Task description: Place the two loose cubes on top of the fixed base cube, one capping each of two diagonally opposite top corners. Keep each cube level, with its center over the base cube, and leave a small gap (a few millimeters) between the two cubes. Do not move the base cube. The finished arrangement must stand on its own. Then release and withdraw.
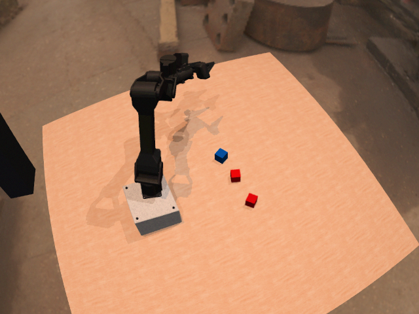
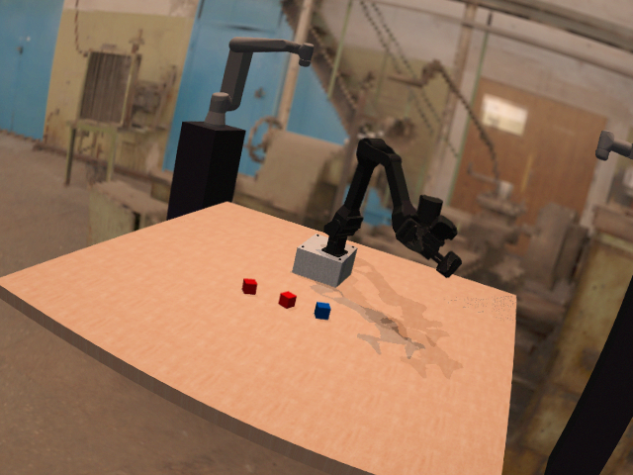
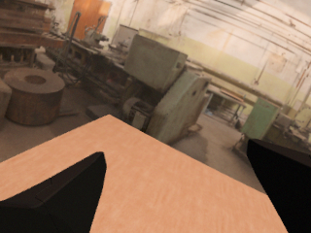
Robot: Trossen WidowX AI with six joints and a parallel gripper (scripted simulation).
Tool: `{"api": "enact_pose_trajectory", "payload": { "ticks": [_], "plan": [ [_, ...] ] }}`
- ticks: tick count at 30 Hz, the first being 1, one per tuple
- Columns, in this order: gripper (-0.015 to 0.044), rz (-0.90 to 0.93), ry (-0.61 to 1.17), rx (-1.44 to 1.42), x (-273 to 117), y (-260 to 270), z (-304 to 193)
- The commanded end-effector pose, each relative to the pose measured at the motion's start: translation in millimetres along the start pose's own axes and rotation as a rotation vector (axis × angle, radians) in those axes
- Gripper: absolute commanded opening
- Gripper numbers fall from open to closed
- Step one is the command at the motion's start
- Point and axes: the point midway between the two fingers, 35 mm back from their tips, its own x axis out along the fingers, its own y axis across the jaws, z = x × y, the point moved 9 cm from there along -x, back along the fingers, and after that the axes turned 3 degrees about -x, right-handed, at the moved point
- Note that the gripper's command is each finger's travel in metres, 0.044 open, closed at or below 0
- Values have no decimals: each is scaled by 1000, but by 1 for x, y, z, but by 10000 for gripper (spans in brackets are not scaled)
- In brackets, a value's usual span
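A blue cube (image 1: 220, 156) (image 2: 321, 311) sits on the table, apart from the two red cubes. The middle red cube (image 1: 235, 175) (image 2: 287, 299) lies beside it with a gap between. The other red cube (image 1: 251, 200) (image 2: 249, 286) is at the far end of this loose row, turned at a different angle. Nothing rests on any cube. My gripper (image 1: 210, 70) (image 3: 177, 154) is open and empty, raised above the table and well away from the cubes. In the wrist view its two fingers stand wide apart, and no cube shows there.
The arm's pale base block (image 1: 155, 206) (image 2: 316, 263) stands on the wooden table (image 1: 270, 243) (image 2: 178, 327) beside the cubes. The table's edge (image 3: 190, 154) shows beyond the fingers in the wrist view. A dark pedestal (image 2: 204, 168) with a grey arm stands behind the table.
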Motion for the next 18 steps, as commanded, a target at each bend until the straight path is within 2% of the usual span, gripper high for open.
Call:
{"api": "enact_pose_trajectory", "payload": {
  "ticks": [1, 5, 12, 18],
  "plan": [
    [374, 1, 5, -8, 1, -1, -1],
    [269, 26, 106, -153, 21, -19, -18],
    [265, 121, 340, -403, 51, -65, -58],
    [265, 247, 550, -549, 59, -110, -94]
  ]
}}
